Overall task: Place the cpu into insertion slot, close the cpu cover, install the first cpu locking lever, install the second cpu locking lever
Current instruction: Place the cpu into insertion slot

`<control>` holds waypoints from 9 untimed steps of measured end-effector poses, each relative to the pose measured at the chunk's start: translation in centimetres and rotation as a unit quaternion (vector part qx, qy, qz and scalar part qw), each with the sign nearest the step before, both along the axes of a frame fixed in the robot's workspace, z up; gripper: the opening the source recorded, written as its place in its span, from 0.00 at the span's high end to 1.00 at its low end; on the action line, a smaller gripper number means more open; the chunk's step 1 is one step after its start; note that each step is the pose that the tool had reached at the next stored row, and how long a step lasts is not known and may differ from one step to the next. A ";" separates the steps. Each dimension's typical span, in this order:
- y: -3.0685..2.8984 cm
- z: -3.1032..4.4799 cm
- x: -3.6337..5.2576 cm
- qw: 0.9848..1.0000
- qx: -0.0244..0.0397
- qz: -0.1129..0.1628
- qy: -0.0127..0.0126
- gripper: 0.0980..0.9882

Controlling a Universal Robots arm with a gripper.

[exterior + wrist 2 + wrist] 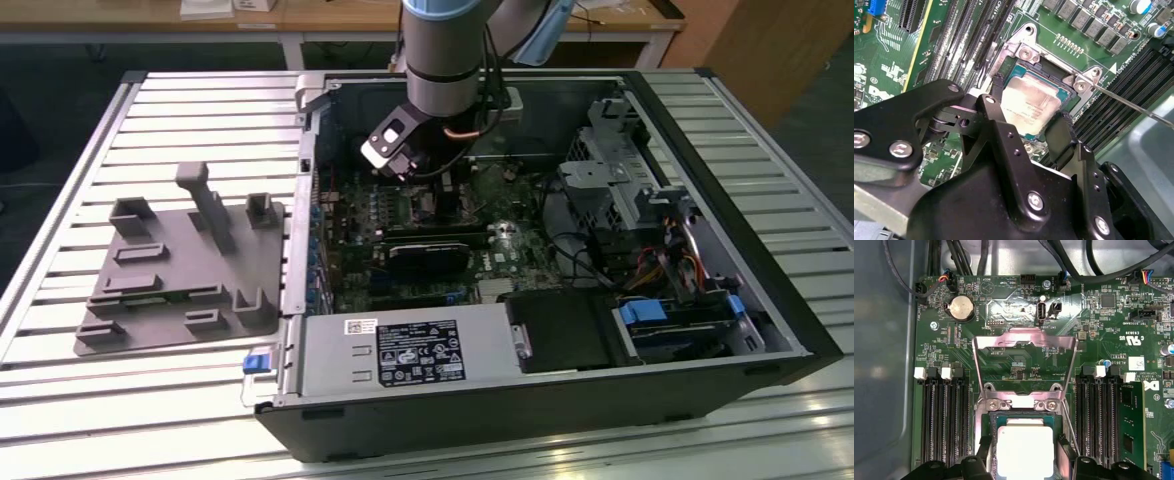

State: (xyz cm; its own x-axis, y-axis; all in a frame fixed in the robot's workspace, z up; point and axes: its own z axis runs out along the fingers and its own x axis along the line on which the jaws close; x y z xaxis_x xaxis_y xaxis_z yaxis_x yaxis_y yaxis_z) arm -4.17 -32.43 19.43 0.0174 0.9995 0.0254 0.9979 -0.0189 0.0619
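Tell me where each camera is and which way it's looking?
Exterior view: off the arm, above and outside the open computer case, looking down into it; the arm shows, reaching in.
First wrist view: rides on the arm, facing the green board and the open cpu cover; the gripper shows.
Second wrist view: rides on the arm, close over the cpu; the gripper shows at it.
Both wrist views share the cpu and gripper.
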 end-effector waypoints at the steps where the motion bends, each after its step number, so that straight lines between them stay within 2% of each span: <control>1: 0.00 0.07 0.00 1.000 0.000 0.000 0.000 0.42; 9: 0.00 0.25 -0.04 1.000 0.005 0.000 0.000 0.42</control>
